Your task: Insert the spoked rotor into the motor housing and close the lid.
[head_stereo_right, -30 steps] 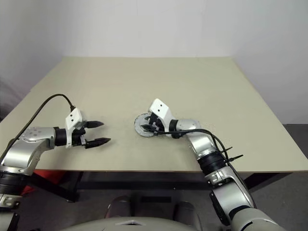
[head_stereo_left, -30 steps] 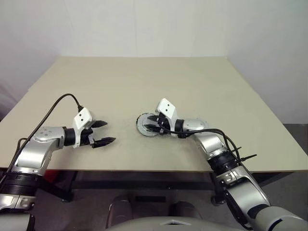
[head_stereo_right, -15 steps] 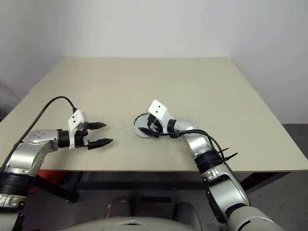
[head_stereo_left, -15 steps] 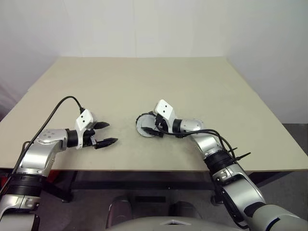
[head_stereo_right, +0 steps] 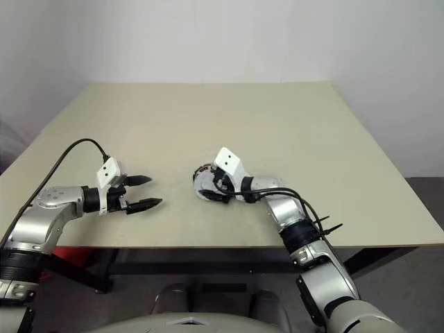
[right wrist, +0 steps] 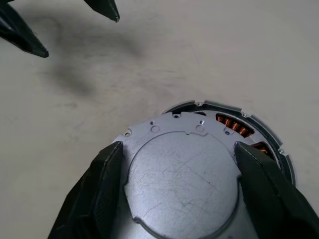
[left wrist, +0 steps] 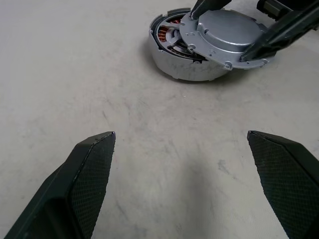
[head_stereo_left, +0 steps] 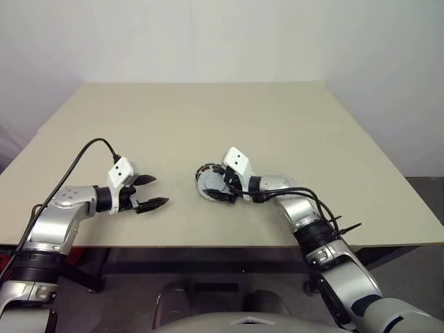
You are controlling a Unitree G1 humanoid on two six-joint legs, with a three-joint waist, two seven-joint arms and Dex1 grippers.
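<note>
Lid (right wrist: 182, 181) pinched edge-to-edge in right gripper (right wrist: 179, 164), flat smooth grey metal disc, skewed off-centre over housing (left wrist: 174, 67) | rotor (right wrist: 234, 125) copper coils seated inside, showing past lid's far edge | left gripper (head_stereo_left: 149, 192) spread, empty, well apart on matte desk (head_stereo_left: 173, 132)

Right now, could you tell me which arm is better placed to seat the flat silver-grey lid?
The right gripper: its fingers flank the lid, askew on the round metal housing. The left gripper hangs apart.

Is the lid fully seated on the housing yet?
No. The flat silver-grey lid sits offset on the round metal housing, leaving copper coils exposed.
</note>
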